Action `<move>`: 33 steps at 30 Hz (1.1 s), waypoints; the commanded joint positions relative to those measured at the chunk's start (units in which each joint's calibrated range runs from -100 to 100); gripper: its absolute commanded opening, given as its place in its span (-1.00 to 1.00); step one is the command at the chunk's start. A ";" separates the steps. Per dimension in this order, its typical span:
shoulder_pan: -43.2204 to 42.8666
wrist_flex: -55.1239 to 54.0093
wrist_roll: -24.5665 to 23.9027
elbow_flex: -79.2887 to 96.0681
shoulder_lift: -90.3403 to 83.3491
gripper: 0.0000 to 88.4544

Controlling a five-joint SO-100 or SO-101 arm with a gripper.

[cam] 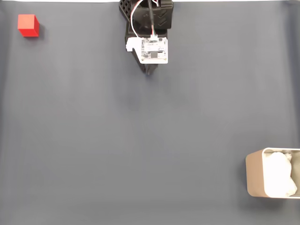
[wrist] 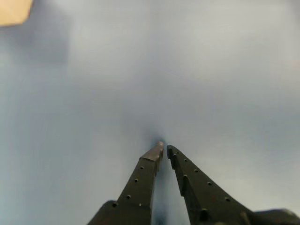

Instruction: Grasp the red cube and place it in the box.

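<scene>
The red cube (cam: 28, 25) sits on the grey mat at the far upper left of the fixed view. At the lower right edge stands the box (cam: 255, 173), beige-grey with white wrinkly padding inside, partly cut off by the frame. The arm hangs at the top centre with its gripper (cam: 149, 71) pointing down, well to the right of the cube and far from the box. In the wrist view the two black fingers of the gripper (wrist: 165, 147) nearly touch at their tips over bare mat, with nothing between them. A blurred tan corner (wrist: 14, 10) shows at the upper left of that view.
The grey mat (cam: 140, 140) covers the whole table between cube, arm and box. The arm's base and white circuit board (cam: 153, 49) occupy the top centre.
</scene>
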 commanded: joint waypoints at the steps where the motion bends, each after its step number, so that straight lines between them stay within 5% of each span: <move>1: -0.15 -9.91 -0.15 -9.06 5.45 -1.00; 10: -1.99 -10.98 -0.10 -48.75 29.72 -1.00; 19: 3.19 5.74 0.05 -81.23 49.04 -1.00; 33: 19.03 12.63 -2.10 -88.17 53.63 -1.00</move>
